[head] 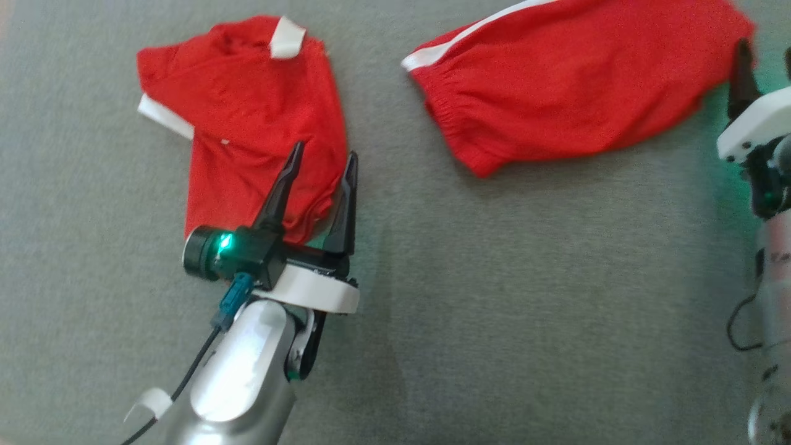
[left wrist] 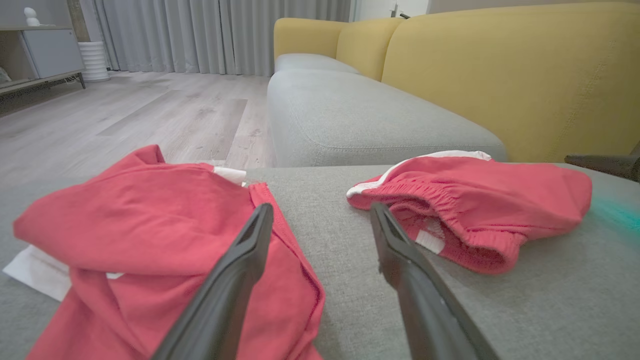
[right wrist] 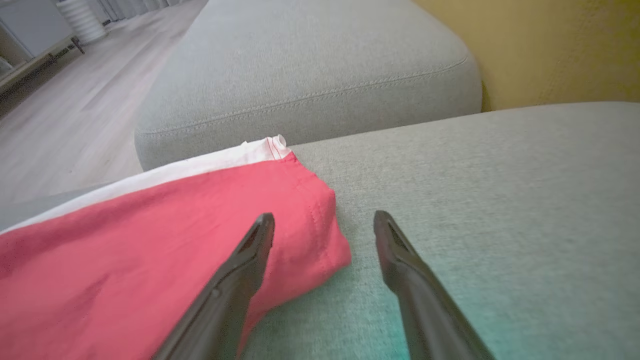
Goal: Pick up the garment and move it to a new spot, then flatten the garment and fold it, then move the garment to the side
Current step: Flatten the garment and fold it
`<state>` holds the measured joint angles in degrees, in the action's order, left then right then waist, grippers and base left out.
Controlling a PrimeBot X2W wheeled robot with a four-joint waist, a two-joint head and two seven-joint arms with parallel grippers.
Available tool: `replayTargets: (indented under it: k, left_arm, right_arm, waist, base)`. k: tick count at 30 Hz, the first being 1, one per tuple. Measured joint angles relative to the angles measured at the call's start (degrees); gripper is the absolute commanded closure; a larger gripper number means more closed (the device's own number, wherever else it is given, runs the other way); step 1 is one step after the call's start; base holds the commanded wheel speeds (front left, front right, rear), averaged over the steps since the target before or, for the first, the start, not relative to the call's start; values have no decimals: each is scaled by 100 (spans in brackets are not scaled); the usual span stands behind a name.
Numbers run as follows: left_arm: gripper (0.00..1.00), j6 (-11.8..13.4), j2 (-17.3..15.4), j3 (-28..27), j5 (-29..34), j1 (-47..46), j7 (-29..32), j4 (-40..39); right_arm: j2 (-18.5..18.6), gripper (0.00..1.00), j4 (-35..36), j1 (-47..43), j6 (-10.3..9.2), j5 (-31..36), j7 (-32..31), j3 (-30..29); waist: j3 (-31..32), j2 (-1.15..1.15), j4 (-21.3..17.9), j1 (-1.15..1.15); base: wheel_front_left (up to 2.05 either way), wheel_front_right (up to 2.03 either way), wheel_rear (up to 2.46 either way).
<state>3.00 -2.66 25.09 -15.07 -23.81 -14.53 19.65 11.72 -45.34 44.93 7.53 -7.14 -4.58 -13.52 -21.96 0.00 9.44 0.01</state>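
Two red garments lie on a grey cushion [head: 494, 278]. At the left is a crumpled red top with white trim [head: 247, 117] [left wrist: 150, 220]. To the right are red shorts with a white side stripe [head: 575, 80] [left wrist: 490, 200] [right wrist: 150, 240]. My left gripper [head: 326, 151] [left wrist: 321, 207] is open; one finger is over the top's lower right edge and the other is beside it, with nothing gripped. My right gripper [head: 765, 55] [right wrist: 325, 216] is open at the right end of the shorts. Its left finger is over the fabric corner and its right finger over bare cushion.
A second grey seat cushion [left wrist: 350, 115] [right wrist: 310, 75] adjoins beyond the garments, with a yellow backrest [left wrist: 500, 75] along one side. Wooden floor [left wrist: 125, 115], curtains [left wrist: 210, 35] and a low cabinet [left wrist: 45, 55] lie past the cushion's edge.
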Motion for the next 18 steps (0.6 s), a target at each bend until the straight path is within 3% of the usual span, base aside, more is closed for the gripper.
replayTargets:
  k: [9, 10, 11, 12, 18]
  left_arm:
    - [0, 147, 21, 246, -211, -225, 0, -66]
    - [0, 165, 22, 250, -211, -227, 0, -66]
    - [0, 185, 22, 253, -210, -229, 0, -65]
    - [0, 207, 22, 253, -211, -231, 0, -64]
    - [0, 212, 25, 234, -210, -304, 0, -36]
  right_arm:
    - [444, 0, -1114, 793, 0, 188, -199, 510]
    - [464, 5, -1184, 891, 0, 113, -238, 636]
    - [469, 49, -1240, 959, 0, 36, -259, 767]
    - [480, 100, -1278, 993, 0, -37, -259, 898]
    - [516, 100, -1349, 979, 0, -560, -16, 1490]
  waist:
    - [-450, 0, 393, -1]
    - [-473, 0, 401, 0]
    - [-481, 0, 395, 0]
    - [-480, 0, 378, 0]
    - [-421, 0, 179, -1]
  base:
    - [0, 0, 0]
    - [0, 0, 0]
    - [0, 0, 0]
    - [0, 0, 0]
    - [0, 0, 0]
